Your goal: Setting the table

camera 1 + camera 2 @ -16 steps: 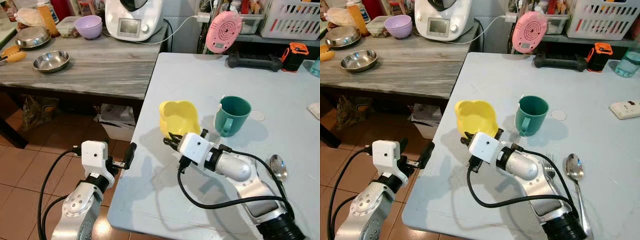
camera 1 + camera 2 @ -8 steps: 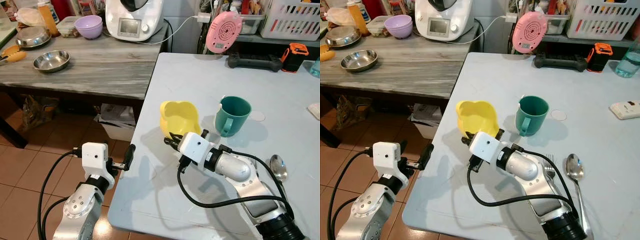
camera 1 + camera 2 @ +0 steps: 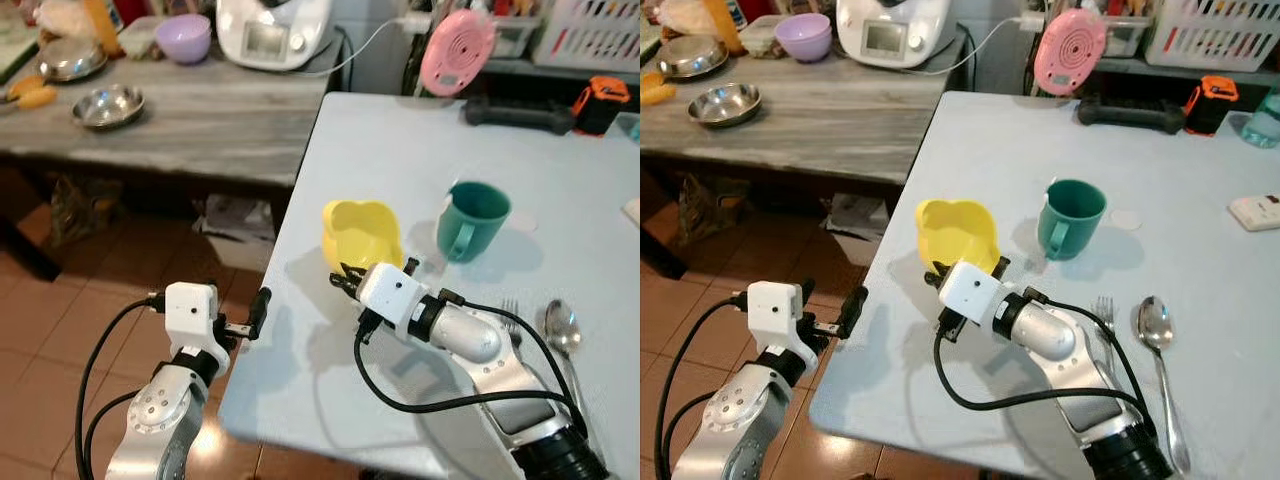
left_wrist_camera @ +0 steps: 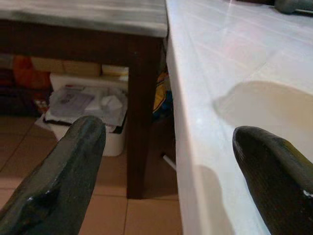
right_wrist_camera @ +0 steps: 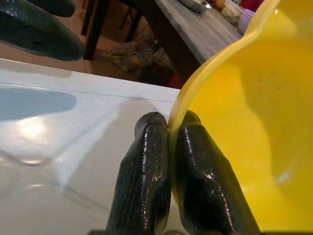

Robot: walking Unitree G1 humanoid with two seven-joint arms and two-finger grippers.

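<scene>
Two end effectors in view. Right end effector (image 5: pixel 168 147): fingers closed hard on the near rim of the yellow bowl (image 3: pixel 361 232), one finger outside the wall, one inside, rim pinched between them with no gap visible. Bowl is held just above the pale blue worktop (image 3: pixel 400 150) near its left edge, directly beyond the right end effector's white wrist housing.

Green mug (image 3: pixel 471 221) upright just to the right of the bowl, apart from it, handle toward the robot. Fork (image 3: pixel 1104 318) and spoon (image 3: pixel 1160 350) lie side by side nearer the robot on the right; fork partly covered by the right arm and its black cable.

Left end effector (image 4: pixel 168 166): fingers spread wide, holding nothing, level with the worktop's left edge, over tiled floor (image 3: pixel 60 330).

Wooden side worktop (image 3: pixel 200 120) at left carries a steel bowl (image 3: pixel 107 106) and a purple bowl (image 3: pixel 183 37); the objects at its far end are cut off by the frame.
</scene>
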